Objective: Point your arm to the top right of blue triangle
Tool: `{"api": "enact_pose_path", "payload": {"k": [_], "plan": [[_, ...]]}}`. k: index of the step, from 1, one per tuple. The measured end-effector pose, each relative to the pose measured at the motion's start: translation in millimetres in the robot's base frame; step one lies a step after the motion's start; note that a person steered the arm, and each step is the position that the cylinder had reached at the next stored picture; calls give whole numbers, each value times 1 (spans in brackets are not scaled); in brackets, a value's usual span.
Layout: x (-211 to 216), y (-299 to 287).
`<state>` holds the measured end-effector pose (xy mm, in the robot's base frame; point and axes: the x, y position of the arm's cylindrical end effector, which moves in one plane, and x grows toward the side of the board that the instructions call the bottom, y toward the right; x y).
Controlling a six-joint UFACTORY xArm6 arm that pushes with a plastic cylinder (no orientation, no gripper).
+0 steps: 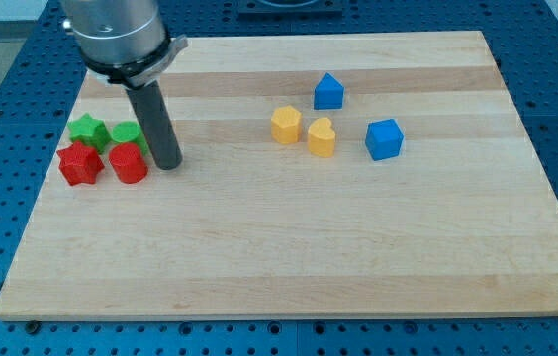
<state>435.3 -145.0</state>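
The blue triangle [328, 91], a small pointed block with a peaked top, sits in the upper right part of the worktop [289, 267], nearer the top edge than the bottom and well short of the right edge. Just below and to its left lie two yellow blocks: a yellow hexagon-like block [285, 126] and a yellow heart-shaped block [322, 137], close together, almost touching. To the lower right of the triangle stands a blue cube [384, 138], apart from it. These four form a loose cluster, likely left there as scattered targets, with bare wood above and to the right of the triangle, so the spot the task names looks free to reach. Far off, near the left edge, sits a second cluster: a green star [86, 128], a second green block [125, 133] partly hidden behind the rod, a red star [79, 164] and a red rounded block [129, 163], packed tightly together. The count is two blue, two yellow, two green and two red, eight blocks in all. The arm carries no end effector that opens or closes; it ends in a dark rod, so there is nothing released, clenched or grasping. The rod's tip [167, 165] rests on the wood just to the right of the red rounded block and the green block, seemingly touching or nearly so, and well apart from the blue triangle. Judging by this, the pointing move is not yet done; the tip would need to cross toward the upper right, probably passing above the yellow blocks so as not to disturb them.
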Motion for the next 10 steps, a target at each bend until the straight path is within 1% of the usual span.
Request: {"api": "enact_pose_path", "payload": {"k": [1, 2, 5, 6, 7, 8, 10], "plan": [[-15, 18], [-39, 28], [-124, 56], [-143, 62], [-154, 78], [-158, 109], [-158, 186]]}}
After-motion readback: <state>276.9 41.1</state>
